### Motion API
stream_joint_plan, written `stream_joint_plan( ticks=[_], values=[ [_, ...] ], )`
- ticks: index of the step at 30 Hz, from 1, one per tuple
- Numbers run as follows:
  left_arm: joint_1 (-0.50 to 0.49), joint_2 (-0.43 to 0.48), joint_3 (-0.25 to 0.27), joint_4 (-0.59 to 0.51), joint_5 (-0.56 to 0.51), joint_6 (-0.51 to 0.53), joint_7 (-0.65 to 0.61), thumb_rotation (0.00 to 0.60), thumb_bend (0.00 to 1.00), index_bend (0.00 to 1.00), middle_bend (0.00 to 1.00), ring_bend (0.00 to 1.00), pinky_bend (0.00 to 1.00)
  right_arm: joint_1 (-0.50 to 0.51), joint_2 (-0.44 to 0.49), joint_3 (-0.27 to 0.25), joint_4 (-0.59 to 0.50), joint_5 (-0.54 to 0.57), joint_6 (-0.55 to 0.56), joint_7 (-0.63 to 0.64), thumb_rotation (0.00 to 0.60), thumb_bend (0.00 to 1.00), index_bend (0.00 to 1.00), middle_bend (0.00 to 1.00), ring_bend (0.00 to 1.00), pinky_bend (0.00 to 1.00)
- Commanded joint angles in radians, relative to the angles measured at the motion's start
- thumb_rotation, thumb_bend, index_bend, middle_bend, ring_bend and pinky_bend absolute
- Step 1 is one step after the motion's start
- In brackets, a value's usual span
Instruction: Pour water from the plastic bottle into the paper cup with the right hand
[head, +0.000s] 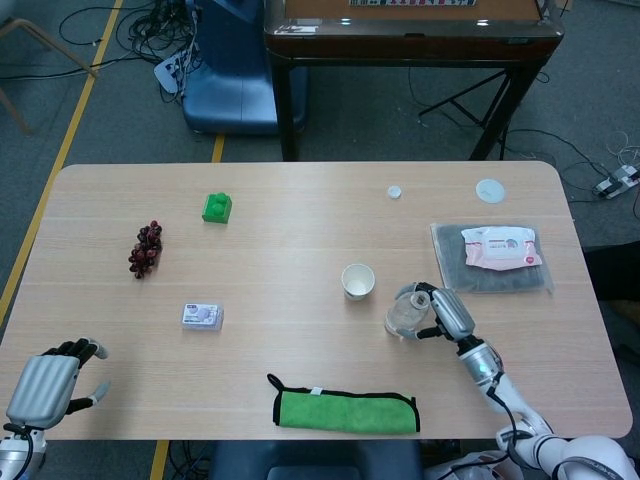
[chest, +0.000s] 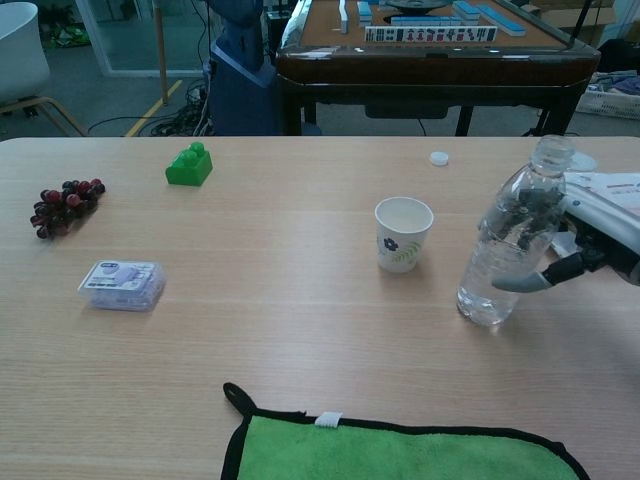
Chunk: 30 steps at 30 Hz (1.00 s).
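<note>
A clear plastic bottle (chest: 508, 240) (head: 406, 313) with no cap stands slightly tilted, right of a white paper cup (chest: 402, 233) (head: 357, 281) with a flower print. My right hand (chest: 585, 242) (head: 443, 312) grips the bottle from its right side, fingers wrapped around its body. Water sits in the bottle. The cup is upright and a hand's width left of the bottle. My left hand (head: 50, 385) hovers at the table's near left corner, fingers curled, holding nothing.
A green cloth (chest: 400, 450) (head: 346, 409) lies at the front edge. Grapes (chest: 66, 205), a green brick (chest: 189, 164) and a small packet (chest: 122, 284) sit to the left. A wipes pack (head: 500, 247), a bottle cap (chest: 438, 158) and a lid (head: 490, 190) lie at the right.
</note>
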Motion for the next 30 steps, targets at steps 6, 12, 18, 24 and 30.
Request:
stream_joint_plan(
  ticks=[6, 12, 18, 24, 30],
  values=[
    [0.000, 0.000, -0.001, 0.000, 0.000, 0.000, 0.000, 0.600, 0.21, 0.43, 0.37, 0.38, 0.52, 0.005, -0.012, 0.023, 0.019, 0.022, 0.014, -0.023, 0.600, 0.13, 0.54, 0.55, 0.48, 0.61],
    [0.000, 0.001, -0.001, 0.000, 0.000, 0.001, -0.002, 0.600, 0.21, 0.43, 0.37, 0.38, 0.52, 0.018, 0.002, 0.050, 0.003, 0.037, 0.029, -0.093, 0.600, 0.14, 0.58, 0.59, 0.51, 0.62],
    [-0.001, 0.002, -0.003, -0.001, -0.003, 0.000, -0.006, 0.600, 0.21, 0.43, 0.37, 0.38, 0.52, 0.052, 0.043, 0.086, -0.046, 0.057, 0.016, -0.233, 0.600, 0.14, 0.58, 0.60, 0.52, 0.62],
    [0.000, 0.005, -0.005, -0.003, -0.002, 0.005, -0.012, 0.600, 0.21, 0.44, 0.38, 0.38, 0.52, 0.093, 0.108, 0.118, -0.140, 0.088, -0.048, -0.421, 0.600, 0.14, 0.58, 0.60, 0.52, 0.62],
    [0.001, 0.010, -0.007, -0.005, -0.003, 0.008, -0.020, 0.600, 0.21, 0.44, 0.38, 0.38, 0.52, 0.132, 0.149, 0.145, -0.192, 0.129, -0.130, -0.630, 0.600, 0.14, 0.58, 0.60, 0.53, 0.62]
  ],
)
